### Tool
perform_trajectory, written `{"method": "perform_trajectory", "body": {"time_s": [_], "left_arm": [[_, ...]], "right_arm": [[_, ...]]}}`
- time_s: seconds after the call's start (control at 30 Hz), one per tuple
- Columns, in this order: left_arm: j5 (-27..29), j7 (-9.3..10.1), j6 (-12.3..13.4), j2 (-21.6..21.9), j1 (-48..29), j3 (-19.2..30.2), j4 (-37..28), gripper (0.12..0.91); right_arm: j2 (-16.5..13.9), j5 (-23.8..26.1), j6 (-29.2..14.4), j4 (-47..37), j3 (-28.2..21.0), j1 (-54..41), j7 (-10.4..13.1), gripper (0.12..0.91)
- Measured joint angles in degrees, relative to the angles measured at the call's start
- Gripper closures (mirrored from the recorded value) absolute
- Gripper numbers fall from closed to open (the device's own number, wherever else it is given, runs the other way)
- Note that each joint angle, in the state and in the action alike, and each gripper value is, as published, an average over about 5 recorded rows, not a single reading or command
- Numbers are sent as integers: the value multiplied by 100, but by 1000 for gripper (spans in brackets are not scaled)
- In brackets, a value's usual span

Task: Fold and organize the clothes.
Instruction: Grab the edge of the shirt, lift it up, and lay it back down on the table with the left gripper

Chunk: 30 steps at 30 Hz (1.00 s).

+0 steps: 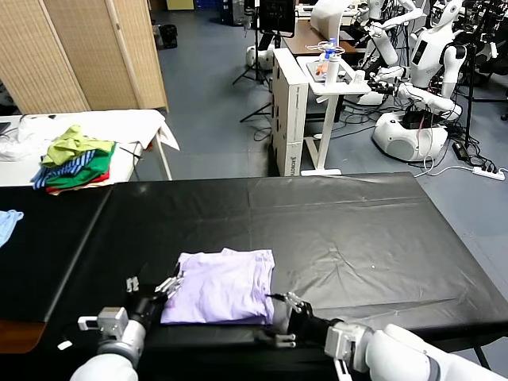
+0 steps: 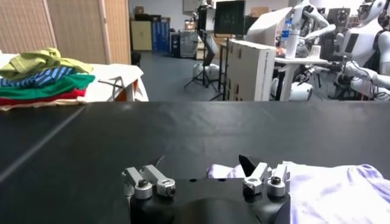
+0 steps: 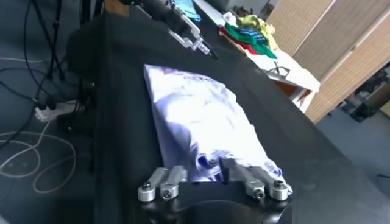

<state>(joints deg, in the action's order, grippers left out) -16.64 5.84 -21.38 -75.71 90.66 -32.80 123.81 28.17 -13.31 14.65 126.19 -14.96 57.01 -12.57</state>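
One lavender T-shirt (image 1: 225,286) lies folded into a compact rectangle on the black tabletop (image 1: 341,230), near its front edge and directly between the two grippers. The left gripper (image 1: 161,290) sits at the shirt's left edge with its jaws spread wide and nothing between them; in the left wrist view one jaw tip is touching or just above the purple fabric, the other over bare tabletop. The right gripper (image 1: 284,320) is at the shirt's near right corner, jaws about half open, still opening and holding nothing, with the folded corner lying just ahead of them and a patch of darker print showing at that edge in the right wrist view. The fold looks done, so what remains is judged to be tidying or moving the bundle. The risk lies in how close both sets of jaws are to thin, soft cloth: a jaw tip drawn back while snagged on a layer could drag the top fold open or skew the stack. A pile of garments (image 1: 75,159) sits on a white table well beyond the left gripper, and a light blue cloth (image 1: 6,223) lies farther out on that side.
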Motion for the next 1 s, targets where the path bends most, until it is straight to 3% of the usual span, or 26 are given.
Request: {"method": "perform_trajectory", "body": {"time_s": [0.13, 0.23, 0.4, 0.53, 0.73, 1.0], "left_arm": [[81, -14, 87, -35, -19, -5, -70, 123], [107, -63, 177, -70, -46, -22, -146, 123], [-68, -254, 388, -188, -42, -108, -330, 123], [-435, -401, 459, -334, 26, -193, -406, 123], [-1046, -603, 504, -586, 83, -251, -451, 123], [-1633, -761, 604, -840, 68, -423, -639, 123]], "right_arm": [[-66, -564, 74, 91, 309, 244, 204, 122], [39, -1055, 240, 60, 639, 459, 514, 119], [557, -1915, 584, -127, 1469, 899, 1150, 118], [1069, -2564, 802, -263, 2240, 1278, 1499, 118], [1627, -3046, 898, -301, 3185, 1759, 1623, 118], [1856, -3140, 885, -283, 3759, 2061, 1622, 118]]}}
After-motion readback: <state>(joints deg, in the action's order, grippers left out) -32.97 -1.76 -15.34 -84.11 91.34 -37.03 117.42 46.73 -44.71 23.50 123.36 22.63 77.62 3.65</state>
